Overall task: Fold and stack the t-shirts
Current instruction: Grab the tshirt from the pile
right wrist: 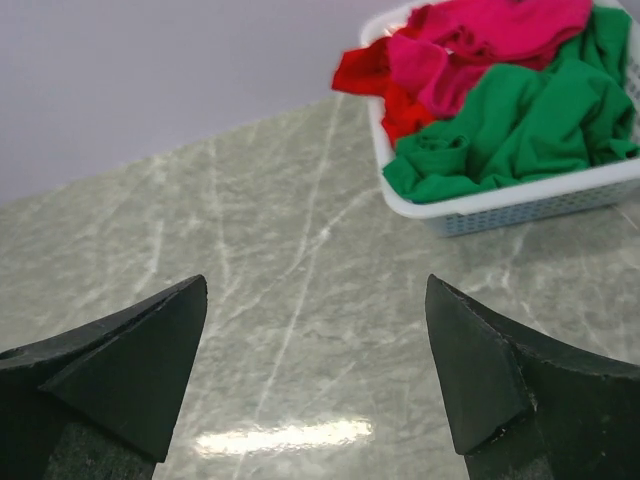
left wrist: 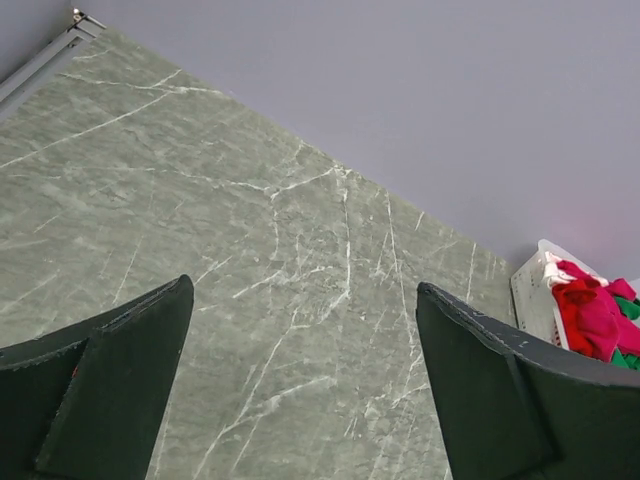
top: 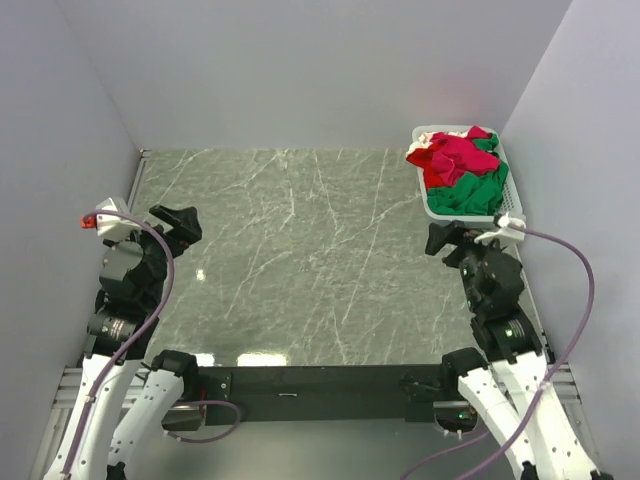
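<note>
Near the left edge of the grey-green marbled table (top: 300, 250): black two-finger left pincer (top: 176, 222). Gapes wide, holds nothing, hangs well apart from any cloth.

Near the right edge: black two-finger right pincer (top: 446, 240). Likewise gapes wide and empty, just short of the white slotted plastic basket (top: 466, 215) in the far right corner.

Inside that basket, none on the bare table: the soft crumpled t-shirts (top: 462, 165) in one heap.
- Bright red t-shirt (right wrist: 365, 75) spilling over the left rim.
- Crimson-pink t-shirt (right wrist: 480, 40) on top toward the far end.
- Green t-shirt (right wrist: 520, 120) filling the near end.

Likely trouble:
- Layers tangled: risk of dragging a second shirt out with the first, or of biting two at once.
- Basket probably light: risk of sliding or tipping toward the middle of the table if snagged cloth tugs on the rim.
- On a low approach, risk of fingertips catching in the wall slots.
- Left pincer far off across the table, so no early help with spreading. After a one-sided lift, probably a bunched shirt, hard to lay flat.

Heading: none readable. No collar, hem or sleeve told apart with any certainty, only a rolled green fold (right wrist: 440, 150) aimed at the basket's near left corner.

Long axis of the heap: along the basket's own, parallel to the right edge of the table, near to far.
</note>
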`<state>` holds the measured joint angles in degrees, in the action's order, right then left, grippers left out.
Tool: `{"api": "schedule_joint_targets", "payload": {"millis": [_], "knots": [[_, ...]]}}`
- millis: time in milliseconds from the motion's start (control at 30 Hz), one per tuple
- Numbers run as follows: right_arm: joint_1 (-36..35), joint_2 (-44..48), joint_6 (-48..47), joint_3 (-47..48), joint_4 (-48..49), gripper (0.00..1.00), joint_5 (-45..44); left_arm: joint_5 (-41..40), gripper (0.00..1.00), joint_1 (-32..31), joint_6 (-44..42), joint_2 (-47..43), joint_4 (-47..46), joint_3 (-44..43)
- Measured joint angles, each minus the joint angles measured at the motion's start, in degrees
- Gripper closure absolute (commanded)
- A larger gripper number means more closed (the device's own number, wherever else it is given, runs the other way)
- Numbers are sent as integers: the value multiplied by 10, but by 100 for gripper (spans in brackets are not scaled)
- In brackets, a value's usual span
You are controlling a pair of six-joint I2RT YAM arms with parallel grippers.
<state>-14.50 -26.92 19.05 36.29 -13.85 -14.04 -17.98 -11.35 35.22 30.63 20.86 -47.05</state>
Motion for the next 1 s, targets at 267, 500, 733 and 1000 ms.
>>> {"api": "schedule_joint_targets", "payload": {"millis": [267, 500, 733, 1000], "knots": [[-2, -277, -22, 183, -18, 4, -55, -2, 1, 0, 4, 0, 0, 0], [6, -510, -33, 362, -48, 1, -122, 27, 1, 0, 3, 32, 1, 1], [88, -670, -30, 476, -70, 4, -107, 49, 1, 0, 1, 47, 9, 1], [149, -768, -24, 531, -72, 7, -57, 52, 1, 0, 0, 38, 9, 1]]}}
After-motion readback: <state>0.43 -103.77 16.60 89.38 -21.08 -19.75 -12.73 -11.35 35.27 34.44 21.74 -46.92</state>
